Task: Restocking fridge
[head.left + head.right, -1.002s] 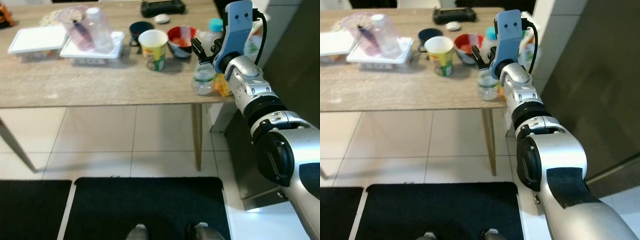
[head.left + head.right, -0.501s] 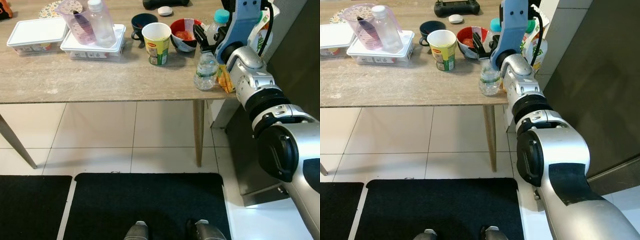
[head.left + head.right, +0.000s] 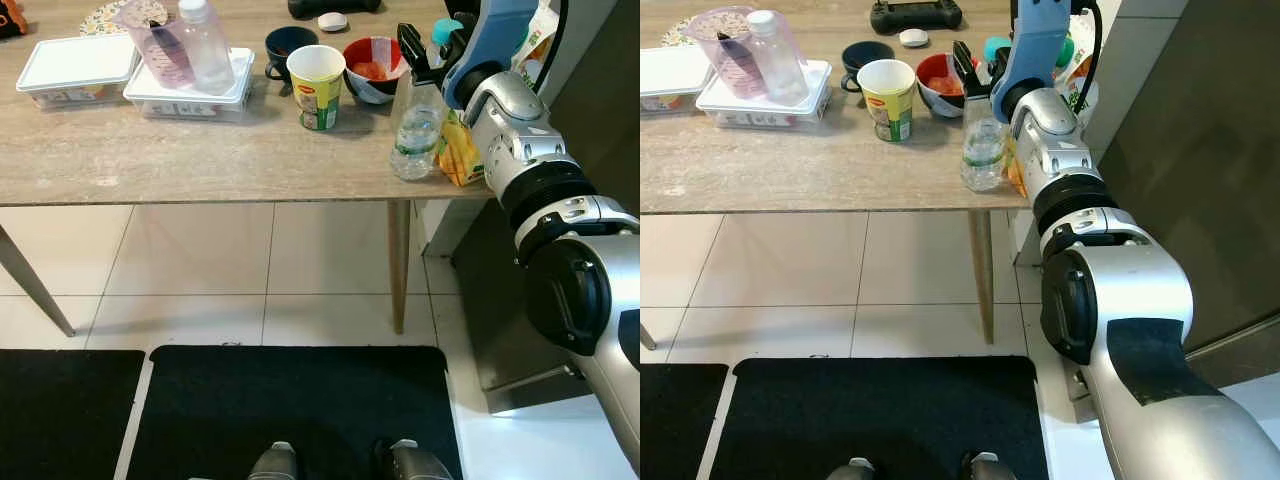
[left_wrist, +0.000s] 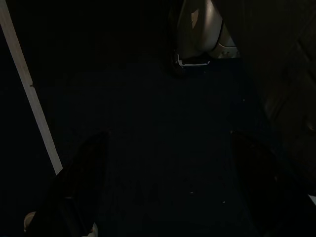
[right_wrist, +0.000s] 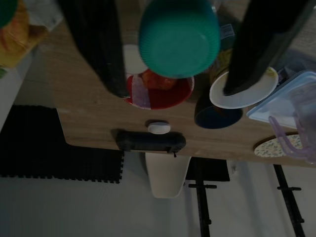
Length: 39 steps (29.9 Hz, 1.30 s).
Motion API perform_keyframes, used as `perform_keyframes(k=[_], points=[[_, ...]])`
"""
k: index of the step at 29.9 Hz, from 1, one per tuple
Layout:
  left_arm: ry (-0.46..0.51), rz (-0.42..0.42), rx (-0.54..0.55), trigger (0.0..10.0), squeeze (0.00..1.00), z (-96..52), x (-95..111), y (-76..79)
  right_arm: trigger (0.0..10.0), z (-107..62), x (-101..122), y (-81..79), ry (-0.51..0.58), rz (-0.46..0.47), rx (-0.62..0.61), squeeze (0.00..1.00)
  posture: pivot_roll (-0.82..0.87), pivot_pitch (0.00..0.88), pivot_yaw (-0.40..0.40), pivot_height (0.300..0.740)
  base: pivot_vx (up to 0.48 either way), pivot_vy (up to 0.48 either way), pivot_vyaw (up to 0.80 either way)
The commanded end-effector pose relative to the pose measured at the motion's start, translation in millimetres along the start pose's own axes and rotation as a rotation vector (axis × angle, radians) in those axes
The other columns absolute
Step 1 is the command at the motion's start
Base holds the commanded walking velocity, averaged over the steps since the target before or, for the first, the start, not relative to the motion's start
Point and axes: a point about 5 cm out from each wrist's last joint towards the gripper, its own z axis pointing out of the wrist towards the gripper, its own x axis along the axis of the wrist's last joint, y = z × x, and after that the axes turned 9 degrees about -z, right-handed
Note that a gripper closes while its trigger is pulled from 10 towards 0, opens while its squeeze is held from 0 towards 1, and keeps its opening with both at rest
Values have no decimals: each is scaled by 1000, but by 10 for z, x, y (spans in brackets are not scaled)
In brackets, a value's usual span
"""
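At the table's right end stands a bottle with a teal cap (image 5: 178,37). My right gripper (image 5: 180,54) is open, one black finger on each side of that cap with a gap to both. From the head camera the teal cap (image 3: 995,47) shows just behind a black fingertip (image 3: 962,58). This clear water bottle (image 3: 413,135) stands near the front edge, below the gripper. A yellow juice pouch (image 3: 460,150) leans beside it. My left gripper (image 4: 168,187) hangs idle in the dark, fingers apart.
On the wooden table (image 3: 150,160) stand a paper cup (image 3: 315,85), a red bowl (image 3: 372,68), a dark mug (image 3: 285,45), two white lidded boxes (image 3: 75,70) and a purple jug (image 3: 160,45). The dark fridge (image 3: 1200,150) is at the right. Black mats (image 3: 290,410) cover the floor.
My right gripper has risen a little at the teal-capped water bottle. The head camera has shifted slightly.
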Motion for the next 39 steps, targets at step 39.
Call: perform_keyframes(k=[39], points=[[-29,-31,-24,10000,0,247,439,293,0,-1149,-1408,-1050,-158,93,1071,0,7,0,-25,740,0,0,0]])
